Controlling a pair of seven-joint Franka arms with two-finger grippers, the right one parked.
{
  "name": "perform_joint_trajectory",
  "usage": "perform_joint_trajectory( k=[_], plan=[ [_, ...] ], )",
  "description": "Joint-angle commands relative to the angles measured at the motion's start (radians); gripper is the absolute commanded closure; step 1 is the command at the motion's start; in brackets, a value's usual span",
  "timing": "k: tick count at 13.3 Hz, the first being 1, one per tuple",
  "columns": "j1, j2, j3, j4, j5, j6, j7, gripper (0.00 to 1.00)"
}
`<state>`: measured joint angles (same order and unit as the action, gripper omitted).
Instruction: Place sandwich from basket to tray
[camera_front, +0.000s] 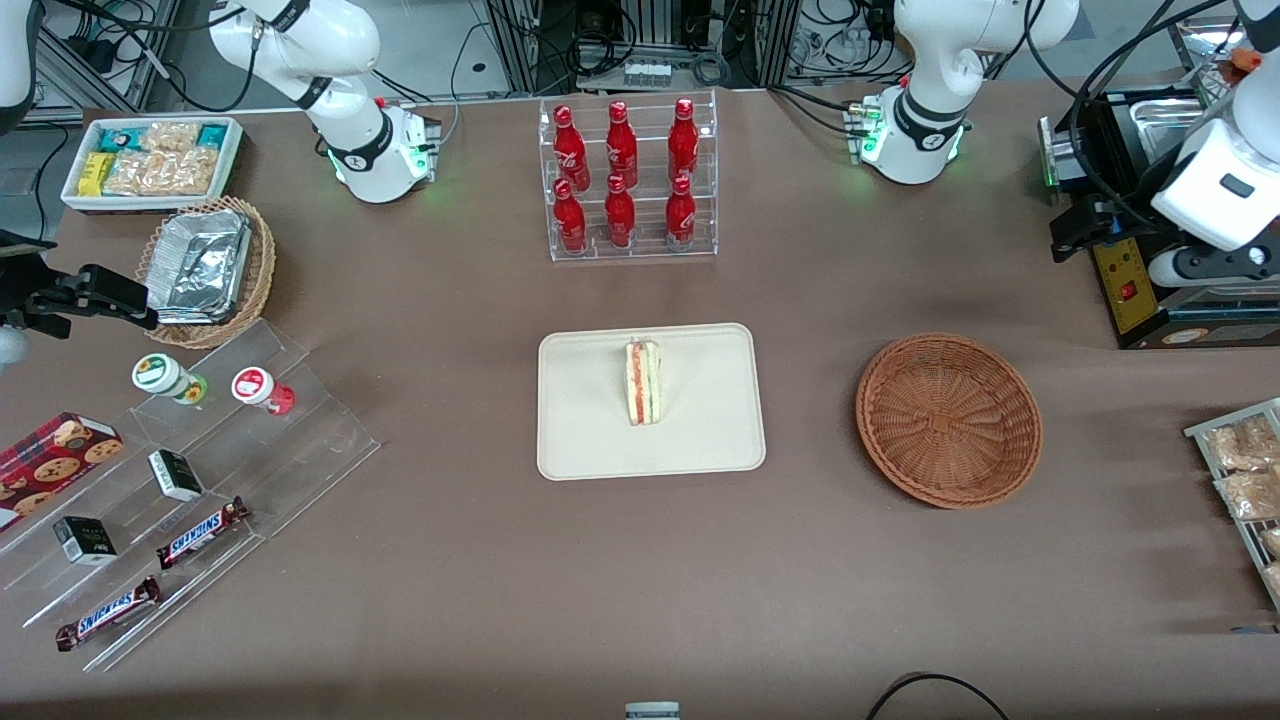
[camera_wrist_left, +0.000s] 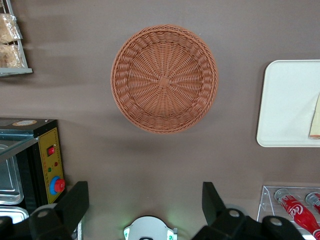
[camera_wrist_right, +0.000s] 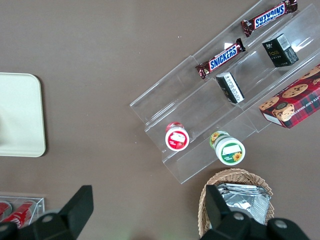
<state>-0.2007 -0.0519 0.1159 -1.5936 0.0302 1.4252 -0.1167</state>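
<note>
A clear rack of red bottles (camera_front: 627, 180) stands near the cream rectangular tray (camera_front: 700, 430) holding the triangular white-bread sandwich (camera_front: 643, 381); the claw (camera_wrist_left: 145, 207) hangs wide open and empty above the desk (camera_front: 640, 580), beside the round reddish-brown wicker basket (camera_wrist_left: 164, 78).

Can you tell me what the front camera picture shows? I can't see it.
A little triangle sandwich sits upright on a cream tray in the middle of a brown table. The round woven basket beside it holds nothing. The working arm's end effector, open, is raised toward its own end of the table.
</note>
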Motion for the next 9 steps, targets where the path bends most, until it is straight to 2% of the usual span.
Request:
perform_joint_trajectory(
  k=[1,4,6,9],
  plan=[
    [0.023,-0.014,-0.012,0.003,-0.015,0.018,0.040,0.00],
    [0.030,0.000,0.002,0.018,-0.015,0.020,0.060,0.00],
    [0.044,0.010,0.005,0.038,-0.010,0.017,0.142,0.00],
    [0.044,0.024,0.005,0.038,-0.009,0.018,0.108,0.00]
  ],
)
